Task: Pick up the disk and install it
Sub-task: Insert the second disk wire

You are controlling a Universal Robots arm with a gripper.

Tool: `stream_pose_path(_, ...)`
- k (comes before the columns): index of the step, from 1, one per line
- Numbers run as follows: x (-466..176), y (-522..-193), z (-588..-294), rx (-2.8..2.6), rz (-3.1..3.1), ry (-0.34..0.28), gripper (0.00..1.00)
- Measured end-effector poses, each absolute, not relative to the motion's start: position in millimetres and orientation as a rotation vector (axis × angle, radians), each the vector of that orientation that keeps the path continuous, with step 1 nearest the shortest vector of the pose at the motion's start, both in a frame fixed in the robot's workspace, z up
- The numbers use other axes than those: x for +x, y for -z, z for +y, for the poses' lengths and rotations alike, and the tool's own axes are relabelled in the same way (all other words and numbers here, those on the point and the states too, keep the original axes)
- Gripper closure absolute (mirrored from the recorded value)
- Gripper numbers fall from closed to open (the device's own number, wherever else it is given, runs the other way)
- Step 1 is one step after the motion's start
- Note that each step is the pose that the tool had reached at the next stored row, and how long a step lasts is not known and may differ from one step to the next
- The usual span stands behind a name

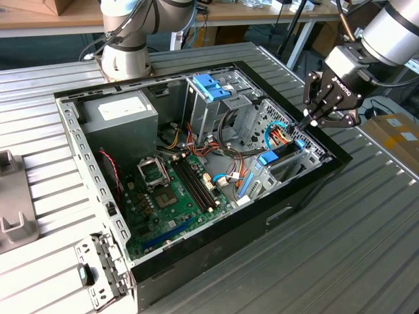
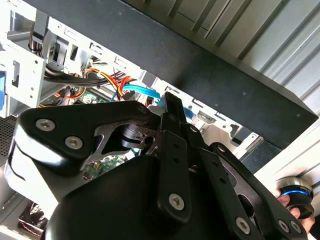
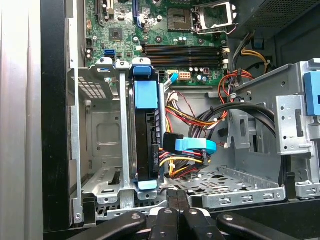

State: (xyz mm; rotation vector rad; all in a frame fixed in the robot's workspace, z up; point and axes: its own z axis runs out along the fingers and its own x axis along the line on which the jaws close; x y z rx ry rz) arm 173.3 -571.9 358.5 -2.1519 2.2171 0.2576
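**Setting: robotics lab / electronics workbench**

Opened desktop computer case (image 1: pixel 196 170) lies side panel off on a ribbed grey metal bench (image 1: pixel 366 235), motherboard (image 1: pixel 173 190), cabling and drive cage exposed. A robot arm base (image 1: pixel 124 55) is bolted at the bench's far edge in the exterior view. Wooden tables (image 1: pixel 262 13) with clutter and trailing cables stand behind. Cardboard boxes (image 1: pixel 396 134) sit off the bench's edge on the exterior view's right. A grey fixture (image 1: pixel 13 203) rests near the exterior view's left edge.

disk (image 3: pixel 148 140) upright in drive bay (image 3: pixel 102 145)
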Motion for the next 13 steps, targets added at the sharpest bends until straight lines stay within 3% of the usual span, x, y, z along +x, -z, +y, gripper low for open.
stream_pose_path(1,173.3,-358.5,-571.9,-2.152,2.217,-0.258,0.89)
stream_pose_path(4,173.4,-358.5,-571.9,-2.152,2.217,-0.258,0.71)
stream_pose_path(5,173.4,-358.5,-571.9,-2.152,2.217,-0.258,0.71)
stream_pose_path(7,173.5,-358.5,-571.9,-2.152,2.217,-0.258,0.58)
stream_pose_path(13,170.3,-358.6,-571.9,-2.152,2.217,-0.258,0.58)
